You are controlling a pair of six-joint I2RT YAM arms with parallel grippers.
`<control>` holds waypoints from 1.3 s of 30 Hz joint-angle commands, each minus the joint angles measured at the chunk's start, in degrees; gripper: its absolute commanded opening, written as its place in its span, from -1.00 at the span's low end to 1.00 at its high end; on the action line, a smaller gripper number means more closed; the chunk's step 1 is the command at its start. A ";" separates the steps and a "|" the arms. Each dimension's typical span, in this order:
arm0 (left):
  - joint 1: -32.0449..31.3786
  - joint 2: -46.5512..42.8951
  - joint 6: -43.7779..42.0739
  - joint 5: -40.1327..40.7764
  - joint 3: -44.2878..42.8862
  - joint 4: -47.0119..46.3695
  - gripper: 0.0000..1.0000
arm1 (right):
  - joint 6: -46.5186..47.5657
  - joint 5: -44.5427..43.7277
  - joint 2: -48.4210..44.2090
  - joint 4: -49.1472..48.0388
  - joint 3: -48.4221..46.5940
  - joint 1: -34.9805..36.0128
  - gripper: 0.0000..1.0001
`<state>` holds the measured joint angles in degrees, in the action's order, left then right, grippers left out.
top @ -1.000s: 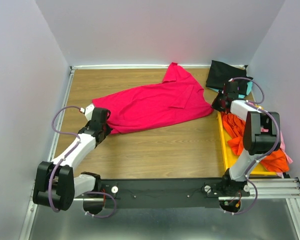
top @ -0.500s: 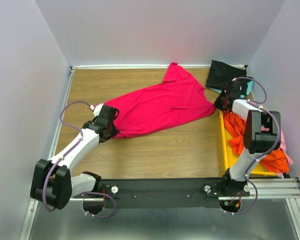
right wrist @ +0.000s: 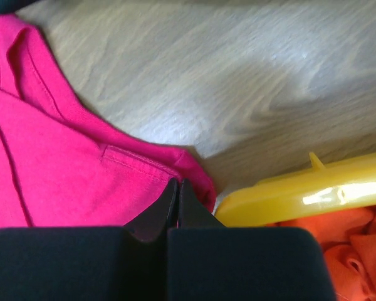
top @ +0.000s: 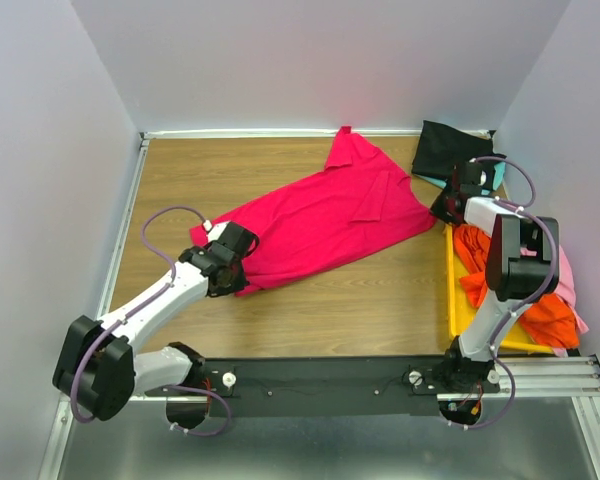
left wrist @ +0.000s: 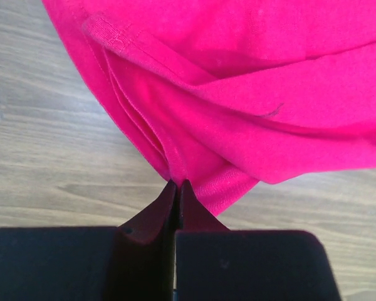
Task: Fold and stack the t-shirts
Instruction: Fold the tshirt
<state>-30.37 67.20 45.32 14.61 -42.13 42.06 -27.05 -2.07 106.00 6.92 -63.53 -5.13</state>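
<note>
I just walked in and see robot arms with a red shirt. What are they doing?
Two robot arms hold the red t-shirt on the table. The left gripper is pinched shut on its near-left edge; the right gripper is shut on the opposite corner, beside the yellow bin. The shirt lies stretched between them, not fully folded yet. An orange shirt lies in the bin.

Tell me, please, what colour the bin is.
The bin is yellow, seen best in the right wrist view.

Yellow bin (top: 447, 290) (right side) on wooden table (top: 330, 300)
</note>
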 commanded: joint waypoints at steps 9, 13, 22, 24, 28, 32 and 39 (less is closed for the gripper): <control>-8.39 5.04 -6.29 -2.92 -0.23 2.85 -0.88 | -0.99 -5.58 3.78 0.55 -3.62 -1.56 -0.99; -11.46 8.73 -9.89 -3.89 -1.11 3.90 -0.88 | -1.08 -5.67 4.13 0.73 -4.32 -1.82 -0.99; -14.80 8.48 -13.94 -6.09 -1.20 5.57 -0.90 | -1.16 -6.28 4.75 0.99 -4.68 -1.99 -0.99; -14.72 7.69 -13.59 -6.00 -1.38 6.01 -0.94 | -1.25 -6.46 4.66 1.08 -4.68 -1.99 -0.99; -14.80 4.88 -13.24 -6.52 -1.55 6.71 -1.00 | -1.16 -6.72 4.83 1.17 -4.85 -1.99 -0.99; -14.89 3.03 -12.98 -7.75 -1.73 7.59 -1.00 | -1.25 -6.64 5.27 1.26 -5.20 -1.99 -0.99; -15.77 1.44 -13.68 -10.56 -1.90 10.14 -1.00 | -1.25 -6.64 5.19 1.34 -5.20 -1.99 -0.99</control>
<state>-45.25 70.22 32.77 7.53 -42.65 48.69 -27.68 -5.48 109.84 6.94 -67.46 -6.02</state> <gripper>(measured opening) 0.010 0.010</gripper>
